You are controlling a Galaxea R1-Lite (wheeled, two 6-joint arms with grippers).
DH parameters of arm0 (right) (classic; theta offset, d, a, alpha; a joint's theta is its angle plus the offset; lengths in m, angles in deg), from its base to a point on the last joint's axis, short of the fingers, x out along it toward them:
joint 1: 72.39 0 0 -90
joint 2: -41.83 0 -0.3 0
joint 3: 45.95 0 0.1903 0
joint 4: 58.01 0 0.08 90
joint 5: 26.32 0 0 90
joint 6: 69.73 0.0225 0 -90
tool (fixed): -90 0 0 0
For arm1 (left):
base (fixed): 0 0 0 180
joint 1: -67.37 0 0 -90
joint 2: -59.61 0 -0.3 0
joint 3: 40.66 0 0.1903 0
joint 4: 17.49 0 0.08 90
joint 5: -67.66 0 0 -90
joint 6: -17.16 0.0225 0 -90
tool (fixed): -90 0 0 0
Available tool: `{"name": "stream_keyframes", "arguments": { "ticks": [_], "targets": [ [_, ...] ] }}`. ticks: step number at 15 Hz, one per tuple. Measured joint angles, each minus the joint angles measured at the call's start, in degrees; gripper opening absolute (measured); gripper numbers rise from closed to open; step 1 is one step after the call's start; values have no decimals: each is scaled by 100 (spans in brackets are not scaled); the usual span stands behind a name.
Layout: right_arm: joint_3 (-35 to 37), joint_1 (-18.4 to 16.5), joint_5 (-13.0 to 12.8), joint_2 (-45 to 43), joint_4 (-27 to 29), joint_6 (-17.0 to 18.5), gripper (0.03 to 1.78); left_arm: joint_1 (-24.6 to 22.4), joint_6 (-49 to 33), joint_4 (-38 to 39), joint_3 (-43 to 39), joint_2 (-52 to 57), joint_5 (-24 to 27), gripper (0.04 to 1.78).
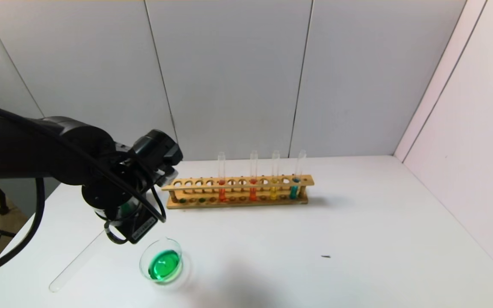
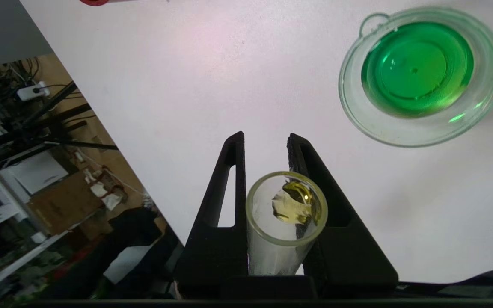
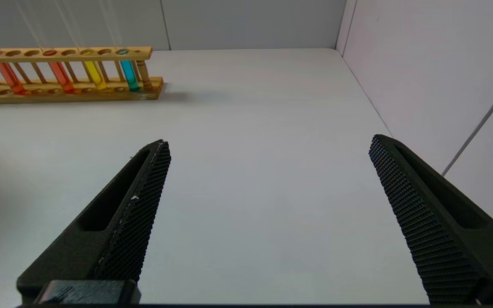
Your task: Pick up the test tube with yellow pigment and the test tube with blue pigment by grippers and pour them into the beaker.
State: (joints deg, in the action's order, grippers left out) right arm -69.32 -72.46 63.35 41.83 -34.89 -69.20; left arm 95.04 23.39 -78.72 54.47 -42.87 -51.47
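Note:
My left gripper [image 2: 265, 136] is shut on the test tube with yellow pigment [image 2: 286, 208]. The tube is nearly empty, with only a yellowish film at its round bottom. In the head view the clear tube [image 1: 75, 261] slants out from under the left wrist toward the table's front left. The beaker [image 1: 161, 260] stands on the table just beside the gripper, apart from it, and holds bright green liquid [image 2: 417, 68]. The test tube with blue pigment stands in the rack at its right end. My right gripper [image 3: 268, 143] hangs open and empty over bare table on the right side.
A wooden rack [image 1: 238, 192] stands at the back middle with two orange tubes, a golden-yellow tube [image 1: 274, 188] and a teal tube [image 1: 294, 188]. A red cup's edge [image 2: 94, 1] shows past the gripper. The table's left edge [image 2: 114, 141] runs close by. White walls enclose the back and right.

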Motion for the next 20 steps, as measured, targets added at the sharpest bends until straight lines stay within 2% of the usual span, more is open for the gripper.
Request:
{"name": "stream_keyframes", "arguments": {
  "ticks": [7, 12, 15, 20],
  "targets": [
    [0, -2, 0, 0, 0, 0, 170, -987, 52, 1381, 12, 411, 522, 37],
    [0, -2, -2, 0, 0, -1, 170, -1712, 35, 2662, 85, 324, 877, 37],
    [0, -2, -2, 0, 0, 0, 170, -1966, 73, 3439, 116, 51, 913, 37],
    [0, -2, -2, 0, 2, 0, 170, -2192, 21, 3960, 496, -555, 937, 37]
  ]
}}
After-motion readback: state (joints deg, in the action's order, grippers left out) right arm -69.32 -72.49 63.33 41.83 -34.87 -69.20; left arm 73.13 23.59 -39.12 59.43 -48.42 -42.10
